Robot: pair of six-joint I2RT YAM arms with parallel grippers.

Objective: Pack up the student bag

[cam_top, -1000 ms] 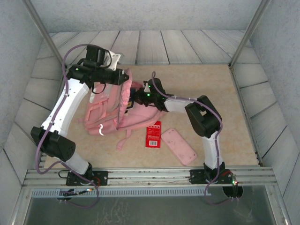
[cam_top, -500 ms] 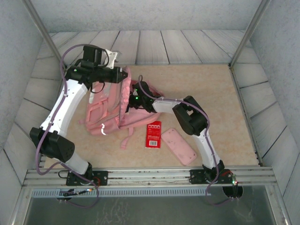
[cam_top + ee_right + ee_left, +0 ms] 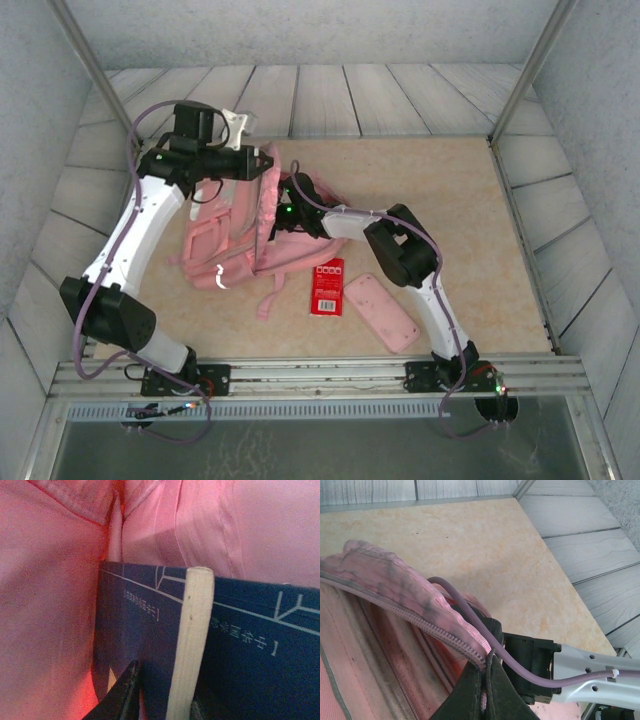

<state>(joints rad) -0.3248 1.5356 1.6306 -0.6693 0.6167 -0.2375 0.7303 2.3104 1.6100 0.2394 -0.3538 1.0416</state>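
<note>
While my left gripper (image 3: 486,667) is closed on the zip edge of the student bag (image 3: 215,235), which lies on the table (image 3: 450,200) before the left arm, the mouth is held open. My right gripper (image 3: 162,690) is inside, its fingers on either side of a dark blue book (image 3: 250,645); I cannot tell if they clamp it. I judge the book nearly packed. A red packet (image 3: 327,287) and a pink pencil case (image 3: 380,311) wait outside. The bag's bottom is hidden.
</note>
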